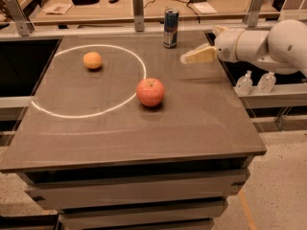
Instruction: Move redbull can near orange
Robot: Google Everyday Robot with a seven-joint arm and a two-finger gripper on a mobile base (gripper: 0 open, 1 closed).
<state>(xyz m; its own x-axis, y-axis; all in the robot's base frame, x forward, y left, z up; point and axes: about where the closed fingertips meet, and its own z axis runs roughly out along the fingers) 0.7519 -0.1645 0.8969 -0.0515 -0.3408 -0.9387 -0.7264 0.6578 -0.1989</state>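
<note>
The redbull can (171, 28) stands upright near the back edge of the dark table (144, 123), right of centre. The orange (92, 60) lies at the back left, inside a white circle drawn on the table. My gripper (184, 58) comes in from the right on a white arm (268, 44). It hovers above the table, a little to the right of the can and in front of it, not touching it. It holds nothing.
A red apple (150, 92) sits mid-table on the white circle's (139, 56) right side, between the gripper and the orange. Metal posts (138, 9) and a rail run behind the table. Two small clear bottles (243, 84) stand on a shelf at the right.
</note>
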